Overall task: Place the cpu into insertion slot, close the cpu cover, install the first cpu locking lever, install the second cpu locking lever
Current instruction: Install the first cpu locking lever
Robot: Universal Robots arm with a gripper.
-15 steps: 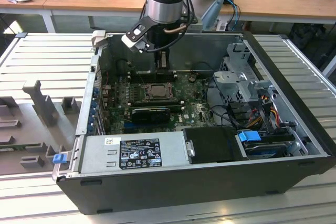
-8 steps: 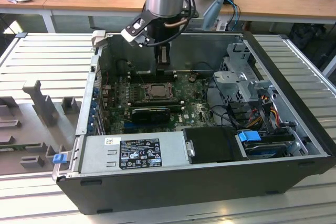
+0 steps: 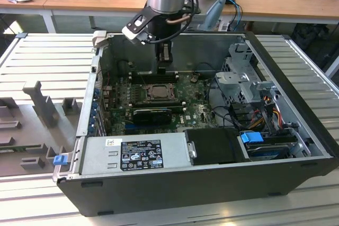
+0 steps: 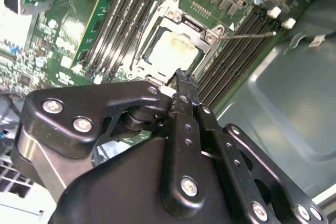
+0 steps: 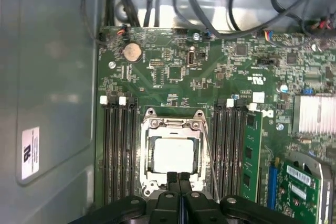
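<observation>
Now cpu [image 5: 174, 155] sits in slot [image 5: 146, 156] under lowered cover [image 5: 173, 123]; tool [image 5: 178, 176], fingers pressed together and empty, hangs at cover's edge, lever [image 4: 252, 35] angled out beside it.

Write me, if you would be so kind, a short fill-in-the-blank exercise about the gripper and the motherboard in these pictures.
1. The cpu cover lies ___ around the cpu.
2. The gripper is ___, its tip at the cover's edge.
3. The circuit board is ___ in colour.
4. The coin battery on the board is ___ in shape.

Missing words: closed; shut; green; round.
</observation>
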